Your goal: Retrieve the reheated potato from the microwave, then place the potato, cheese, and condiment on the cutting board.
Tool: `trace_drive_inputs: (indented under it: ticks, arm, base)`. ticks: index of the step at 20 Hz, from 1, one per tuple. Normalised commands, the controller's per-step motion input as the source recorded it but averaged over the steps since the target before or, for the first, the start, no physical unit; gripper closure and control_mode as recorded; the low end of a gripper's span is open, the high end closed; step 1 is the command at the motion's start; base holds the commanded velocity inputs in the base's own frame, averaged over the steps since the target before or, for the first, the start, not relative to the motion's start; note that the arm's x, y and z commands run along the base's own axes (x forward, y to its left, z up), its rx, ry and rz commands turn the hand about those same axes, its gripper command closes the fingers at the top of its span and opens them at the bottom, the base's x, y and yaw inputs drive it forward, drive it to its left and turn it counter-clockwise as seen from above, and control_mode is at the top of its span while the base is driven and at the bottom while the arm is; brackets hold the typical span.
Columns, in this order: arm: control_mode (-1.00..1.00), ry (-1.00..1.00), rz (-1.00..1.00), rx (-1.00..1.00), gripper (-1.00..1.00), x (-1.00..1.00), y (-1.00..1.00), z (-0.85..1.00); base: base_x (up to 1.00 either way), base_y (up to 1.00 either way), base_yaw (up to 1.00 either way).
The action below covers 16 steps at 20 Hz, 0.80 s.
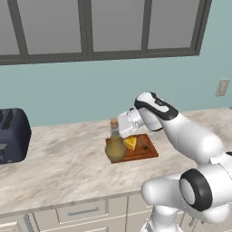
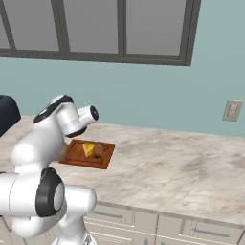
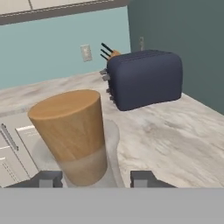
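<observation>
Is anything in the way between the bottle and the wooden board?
Nothing visible. The claw holds the condiment by its neck, at the cutting board's left end. The cheese and potato lie farther right.

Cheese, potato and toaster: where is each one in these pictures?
cheese (image 2: 88,149), right base view, on its yellow top face
potato (image 2: 98,150), right base view, on its brown rounded side
toaster (image 3: 146,78), hand view, on its dark blue side
</observation>
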Motion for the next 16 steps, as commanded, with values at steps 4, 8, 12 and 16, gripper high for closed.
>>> trace_drive_inputs:
  ticks: [4,8,12,16]
  arm:
    - [-1.0,-0.02,0.0,0.0,1.0,0.34,-0.14,0.0]
    - [-1.0,-0.01,0.0,0.04,1.0,0.23,-0.15,-0.04]
    - [-1.0,0.0,0.0,0.01,1.0,0.07,-0.22,-0.14]
    - [-1.0,-0.03,0.0,0.01,1.0,0.01,-0.12,-0.16]
  base:
    - [0.0,0.0,0.0]
    - [0.0,0.0,0.0]
    - [0.0,0.0,0.0]
    - [0.0,0.0,0.0]
